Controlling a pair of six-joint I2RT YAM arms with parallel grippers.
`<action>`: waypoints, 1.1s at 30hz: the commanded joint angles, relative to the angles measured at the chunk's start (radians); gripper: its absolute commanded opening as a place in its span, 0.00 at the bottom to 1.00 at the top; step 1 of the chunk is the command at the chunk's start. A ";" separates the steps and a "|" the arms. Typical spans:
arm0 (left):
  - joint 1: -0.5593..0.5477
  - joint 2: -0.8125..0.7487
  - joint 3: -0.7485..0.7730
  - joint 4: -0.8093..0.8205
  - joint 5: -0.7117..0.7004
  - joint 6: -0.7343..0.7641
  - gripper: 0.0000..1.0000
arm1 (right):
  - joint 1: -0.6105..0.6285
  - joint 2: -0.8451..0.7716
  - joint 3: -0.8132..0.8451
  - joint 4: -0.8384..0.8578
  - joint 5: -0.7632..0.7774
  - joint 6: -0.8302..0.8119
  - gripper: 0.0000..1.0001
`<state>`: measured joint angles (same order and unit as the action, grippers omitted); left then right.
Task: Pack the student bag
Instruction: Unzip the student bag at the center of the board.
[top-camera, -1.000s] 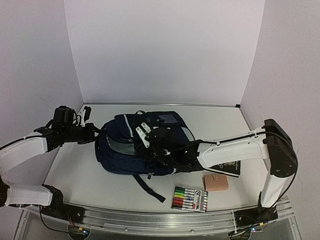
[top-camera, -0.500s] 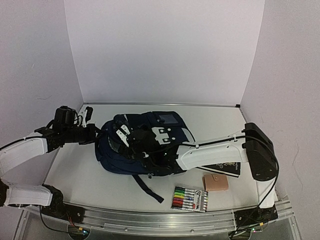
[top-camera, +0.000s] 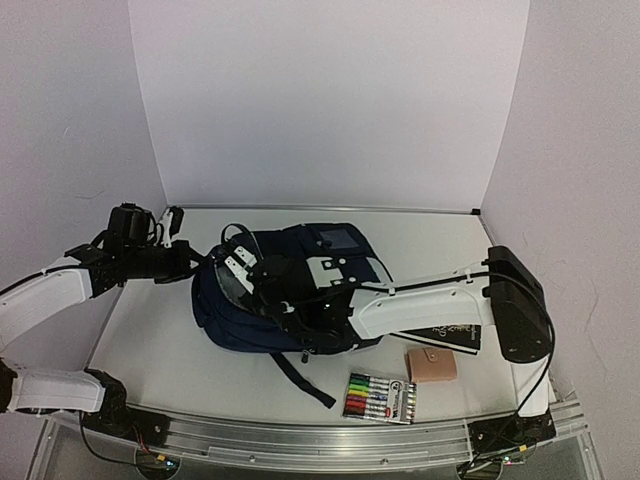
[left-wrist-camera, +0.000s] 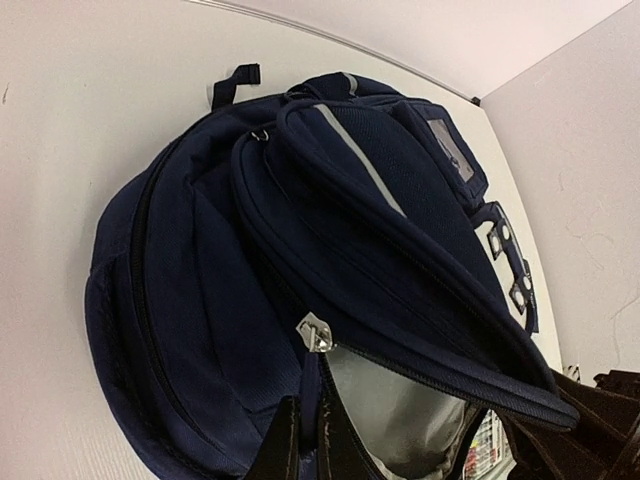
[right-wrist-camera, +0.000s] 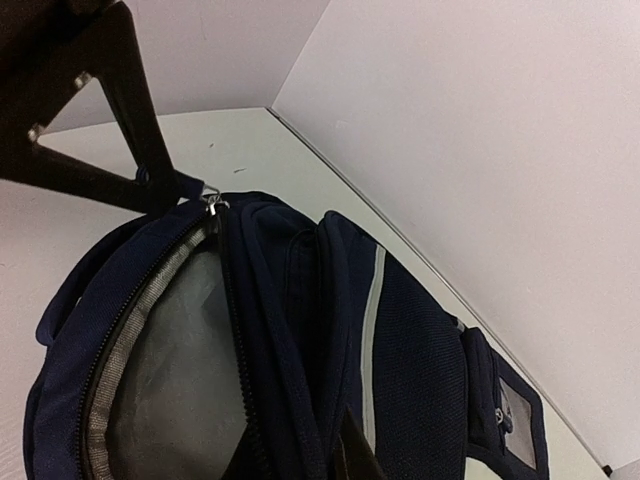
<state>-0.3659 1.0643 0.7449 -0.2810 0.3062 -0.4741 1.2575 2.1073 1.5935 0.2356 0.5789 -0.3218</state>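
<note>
Left hand (left-wrist-camera: 304, 440) pinches student bag (left-wrist-camera: 240, 240) at zipper (left-wrist-camera: 315, 332).

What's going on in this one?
Both arms are working on the student bag on the table. The left tool pinches the rim by the zipper pull, and the right tool seems to grip another part of the rim, holding the main compartment open on its grey lining. A marker pack and a tan wallet lie outside, not yet packed.
</note>
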 joint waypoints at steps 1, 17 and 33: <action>0.089 0.076 0.118 -0.022 -0.098 -0.022 0.00 | 0.000 -0.223 -0.093 0.121 0.003 0.106 0.00; 0.150 0.506 0.363 0.168 0.234 0.032 0.00 | 0.000 -0.500 -0.339 0.319 -0.166 0.206 0.00; 0.150 0.633 0.444 0.225 0.367 0.100 0.01 | 0.000 -0.534 -0.382 0.375 -0.200 0.216 0.00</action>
<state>-0.2672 1.6901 1.1599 -0.1439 0.7803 -0.4107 1.2263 1.7173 1.1913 0.3945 0.4303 -0.1350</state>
